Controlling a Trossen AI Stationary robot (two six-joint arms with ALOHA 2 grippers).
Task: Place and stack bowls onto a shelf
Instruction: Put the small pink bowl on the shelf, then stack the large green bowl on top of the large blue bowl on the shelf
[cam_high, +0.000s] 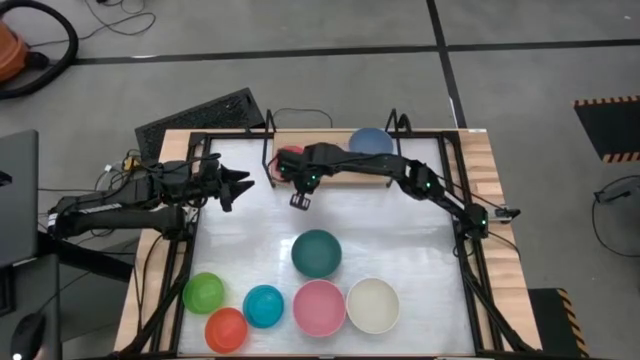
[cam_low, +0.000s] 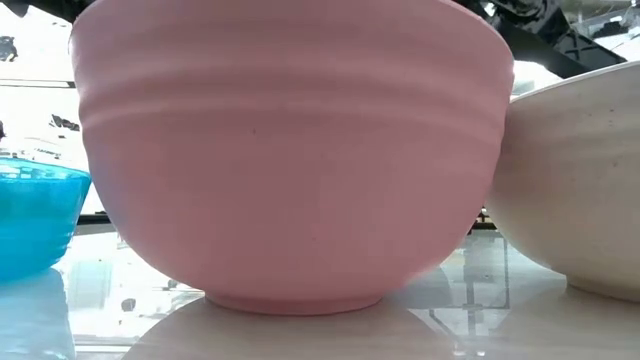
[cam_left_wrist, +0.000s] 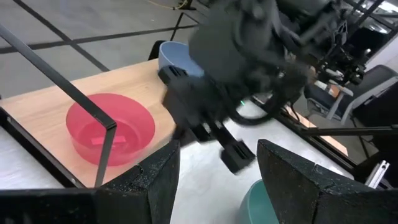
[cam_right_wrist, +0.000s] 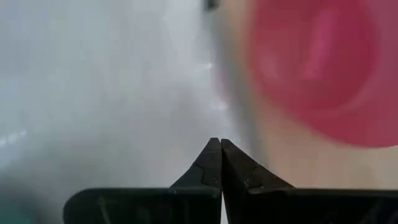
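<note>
The light-wood shelf (cam_high: 330, 170) stands at the table's far edge. On it sit the magenta bowl (cam_high: 289, 160) (cam_left_wrist: 111, 127) at the left end and the grey-blue bowl (cam_high: 371, 141) (cam_left_wrist: 173, 56) to its right. My right gripper (cam_high: 300, 201) (cam_right_wrist: 219, 149) is shut and empty, hovering over the white tabletop just in front of the magenta bowl. My left gripper (cam_high: 236, 187) (cam_left_wrist: 217, 163) is open and empty at the table's left side, pointing toward the shelf. The dark teal bowl (cam_high: 317, 252) stands mid-table. Green (cam_high: 204, 292), orange (cam_high: 226, 329), cyan (cam_high: 264, 305), pink (cam_high: 319, 306) and cream-white (cam_high: 373, 304) bowls line the near edge.
Black wire uprights (cam_high: 268, 140) rise at the shelf's ends, and one crosses in front of the magenta bowl in the left wrist view. The low view is filled by the pink bowl (cam_low: 290, 160), with the cream-white bowl (cam_low: 585, 180) and the cyan bowl (cam_low: 35, 215) beside it. Bare tabletop lies between the shelf and the teal bowl.
</note>
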